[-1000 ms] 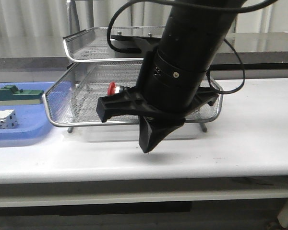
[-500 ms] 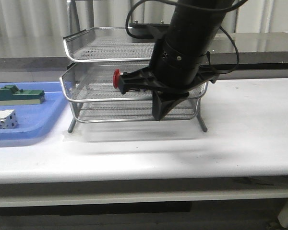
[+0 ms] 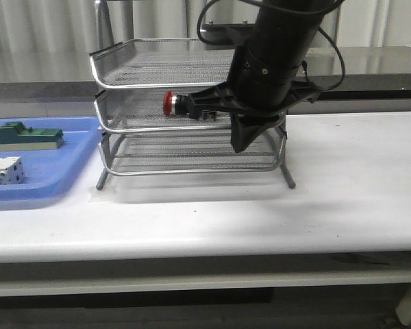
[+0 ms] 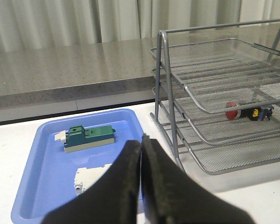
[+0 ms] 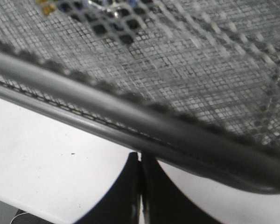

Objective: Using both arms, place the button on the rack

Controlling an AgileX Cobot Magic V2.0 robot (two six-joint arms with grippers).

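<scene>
Button (image 3: 172, 103) on rack (image 3: 123, 89) middle tier, placement looks done.
Right hand (image 5: 140, 196) clenched, empty, low in front of the rack's front rim; button sits up and to its left, red head outward. Left hand (image 4: 141, 186) clenched, empty, over the worktop; button lies well ahead of it in the middle tray. Left: only arm retreat, I'd judge. Right arm hides the button's body in front view; right wrist view blurred.
</scene>
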